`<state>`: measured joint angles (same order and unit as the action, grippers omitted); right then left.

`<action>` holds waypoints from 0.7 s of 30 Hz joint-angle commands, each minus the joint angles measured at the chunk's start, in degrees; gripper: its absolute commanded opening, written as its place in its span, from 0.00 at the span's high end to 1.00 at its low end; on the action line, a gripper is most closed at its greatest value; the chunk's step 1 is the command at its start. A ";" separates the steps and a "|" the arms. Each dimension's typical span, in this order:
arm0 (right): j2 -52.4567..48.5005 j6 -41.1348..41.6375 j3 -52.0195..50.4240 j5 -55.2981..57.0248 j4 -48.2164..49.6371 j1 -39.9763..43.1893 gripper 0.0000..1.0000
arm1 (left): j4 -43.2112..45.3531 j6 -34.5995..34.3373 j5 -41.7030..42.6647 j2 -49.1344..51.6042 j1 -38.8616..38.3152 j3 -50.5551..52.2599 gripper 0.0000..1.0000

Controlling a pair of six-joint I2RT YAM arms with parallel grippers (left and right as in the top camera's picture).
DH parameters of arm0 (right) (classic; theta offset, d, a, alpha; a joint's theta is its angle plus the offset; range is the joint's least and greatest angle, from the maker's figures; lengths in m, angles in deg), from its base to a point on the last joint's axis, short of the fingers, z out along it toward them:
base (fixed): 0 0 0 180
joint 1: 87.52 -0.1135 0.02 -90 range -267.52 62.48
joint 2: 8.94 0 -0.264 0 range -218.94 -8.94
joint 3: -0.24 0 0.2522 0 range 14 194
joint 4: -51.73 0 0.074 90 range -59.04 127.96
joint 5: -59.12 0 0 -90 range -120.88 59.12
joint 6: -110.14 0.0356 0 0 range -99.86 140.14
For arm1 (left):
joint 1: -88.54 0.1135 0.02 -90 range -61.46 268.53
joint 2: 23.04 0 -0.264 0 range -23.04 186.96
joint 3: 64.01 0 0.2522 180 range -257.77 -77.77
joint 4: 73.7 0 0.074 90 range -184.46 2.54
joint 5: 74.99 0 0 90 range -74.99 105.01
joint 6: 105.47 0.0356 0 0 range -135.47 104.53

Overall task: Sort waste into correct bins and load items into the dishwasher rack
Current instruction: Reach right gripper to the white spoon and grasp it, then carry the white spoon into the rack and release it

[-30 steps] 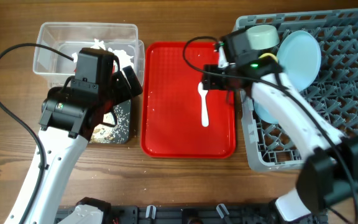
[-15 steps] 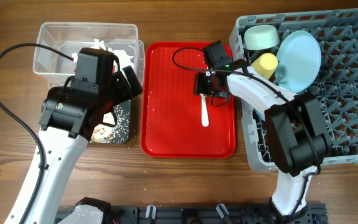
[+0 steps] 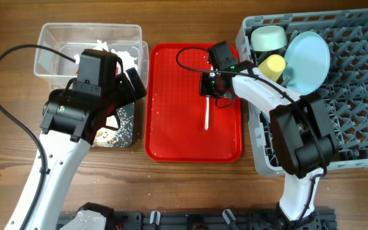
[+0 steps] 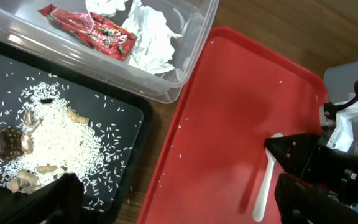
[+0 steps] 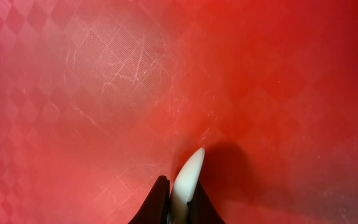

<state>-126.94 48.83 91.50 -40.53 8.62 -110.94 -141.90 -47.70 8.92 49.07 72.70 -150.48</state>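
1. Found the right end effector [image 3: 211,89] low over the red tray [image 3: 171,137], clenched on one end of the white plastic utensil [image 3: 206,118]; could not tell fork from spoon.
2. Saw in the right wrist view a pale rounded tip [image 5: 188,174] pinched between the two dark fingers [image 5: 157,199], close above the scratched red surface; could not tell whether that end had left the tray.
3. Traced the rest of the utensil in the overhead view: a slim handle running from the grip toward the near edge of the tray, apparently tipped on edge.
4. Noted the left end effector [image 4: 176,190] released wide and grasping nothing, hanging over the black tray [image 4: 5,81] beside the clear tub [image 3: 50,38].
5. Counted the waste as sorted: red wrapper [image 4: 92,28] and tissue wads [image 4: 151,34] in the tub, food scraps [image 4: 48,143] in the black tray.
6. Spotted the dishwasher rack [image 3: 356,128] on the desk [image 3: 5,185] just right of the red tray, already carrying the light blue plate [image 3: 308,61], pale green bowl [image 3: 268,37] and yellow cup [image 3: 272,64].
7. Judged the utensil very light, thin, fairly stiff but springy, and smooth enough to twist between the pads.
8. Judged a hold at one end likely to let the long free handle droop or swing; reckoned a pinch across the flat faces nearer the neck steadier.
9. Judged it narrow enough to slip through the rack's lattice; advised laying it across the pegs.
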 commanded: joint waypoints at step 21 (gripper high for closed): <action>25.53 -33.48 3.30 16.72 -13.18 12.20 0.96 | 0.09 0.28 0.26 -0.04 0.35 -0.28 0.00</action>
<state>-97.26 25.05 96.39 -28.94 -5.24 -99.55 -141.90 -47.70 8.92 49.07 72.70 -150.48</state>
